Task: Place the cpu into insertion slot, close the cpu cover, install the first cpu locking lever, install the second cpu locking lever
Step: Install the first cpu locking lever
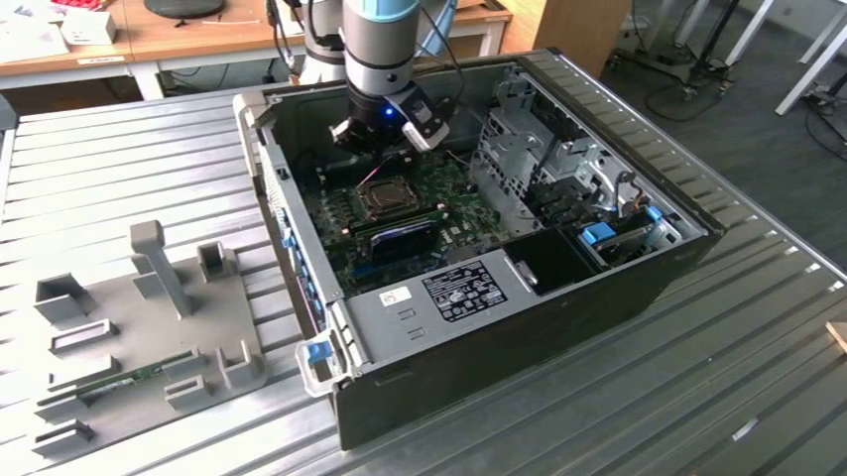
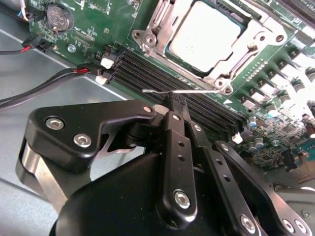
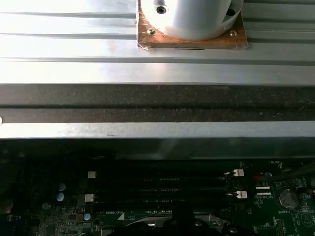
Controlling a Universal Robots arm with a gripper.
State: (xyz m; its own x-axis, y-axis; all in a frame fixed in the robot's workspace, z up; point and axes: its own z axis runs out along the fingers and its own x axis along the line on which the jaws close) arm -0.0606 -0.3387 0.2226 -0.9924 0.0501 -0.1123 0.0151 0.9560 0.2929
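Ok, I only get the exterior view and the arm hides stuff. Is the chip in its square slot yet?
Observer: Yes. In the second wrist view the cpu lies flat in the insertion slot.
Operator: Is the metal frame down on it?
Observer: The cpu cover lies down over its edges.
Operator: What's the gripper doing?
Observer: The gripper has its fingers together, with the tips right against a thin silvery lever beside the memory slots.
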